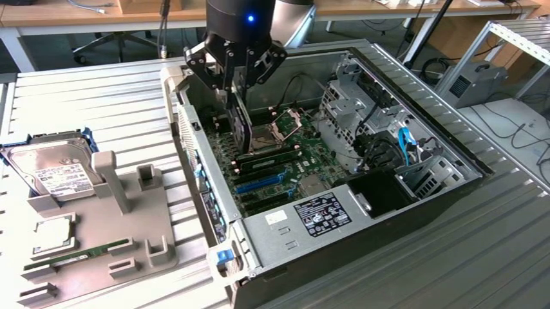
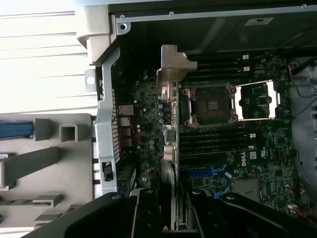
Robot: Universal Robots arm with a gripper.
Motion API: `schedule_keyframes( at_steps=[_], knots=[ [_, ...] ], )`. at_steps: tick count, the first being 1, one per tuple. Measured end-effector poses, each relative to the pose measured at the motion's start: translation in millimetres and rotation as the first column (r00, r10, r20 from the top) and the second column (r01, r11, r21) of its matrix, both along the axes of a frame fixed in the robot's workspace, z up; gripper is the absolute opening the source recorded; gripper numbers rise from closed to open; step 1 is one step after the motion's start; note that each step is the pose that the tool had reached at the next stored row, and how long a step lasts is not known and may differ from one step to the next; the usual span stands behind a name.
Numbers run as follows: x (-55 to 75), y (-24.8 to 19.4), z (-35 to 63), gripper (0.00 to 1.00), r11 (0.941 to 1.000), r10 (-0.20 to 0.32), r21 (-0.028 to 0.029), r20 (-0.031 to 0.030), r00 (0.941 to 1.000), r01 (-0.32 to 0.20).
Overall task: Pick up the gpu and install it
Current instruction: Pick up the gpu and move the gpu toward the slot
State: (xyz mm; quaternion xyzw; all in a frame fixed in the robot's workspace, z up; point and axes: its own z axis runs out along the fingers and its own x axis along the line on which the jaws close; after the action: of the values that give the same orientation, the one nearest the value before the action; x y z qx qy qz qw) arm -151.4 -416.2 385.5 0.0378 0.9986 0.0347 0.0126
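My gripper (image 1: 238, 89) (image 2: 171, 214) is partly closed, pinching the gpu (image 1: 241, 122) (image 2: 170, 139), a thin flat black card with a silvery metal bracket (image 2: 174, 64) at one end. My black fingers (image 2: 147, 210) press on its two flat faces, so the card stands on edge between them and hangs straight down from me.

I hold it inside the open black metal computer case (image 1: 369, 257) (image 2: 106, 124), which lies on its side on the ribbed grey metal table (image 1: 112, 109). The card is over the green motherboard (image 1: 301, 161) (image 2: 257, 158), close to the case's perforated rear wall and just beside the square metal processor socket (image 1: 279, 125) (image 2: 210, 104). In the wrist view the bracket end points away from me, toward the case's far corner. I cannot tell whether the card's lower edge touches the board. The blue expansion slots (image 1: 257, 185) (image 2: 208, 171) lie on the board near the card, on the side toward the silver power supply box with the black label (image 1: 318, 215).

Outside the case, near the table's edge at the exterior view's left, sits a grey plastic holder tray (image 1: 129, 257). A silver labelled hard drive (image 1: 51, 170) leans at its far end, and a narrow green memory stick (image 1: 77, 254) lies in a groove at its near end. Both are well apart from my fingers.
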Motion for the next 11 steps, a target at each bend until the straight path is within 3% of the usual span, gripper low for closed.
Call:
schedule_keyframes(
  at_steps=[11],
  knots=[
    [6.1,0.0,-2.2,0.26,1.0000,0.000,0.0000,0.0000,1.0000,0.000]
  ],
)
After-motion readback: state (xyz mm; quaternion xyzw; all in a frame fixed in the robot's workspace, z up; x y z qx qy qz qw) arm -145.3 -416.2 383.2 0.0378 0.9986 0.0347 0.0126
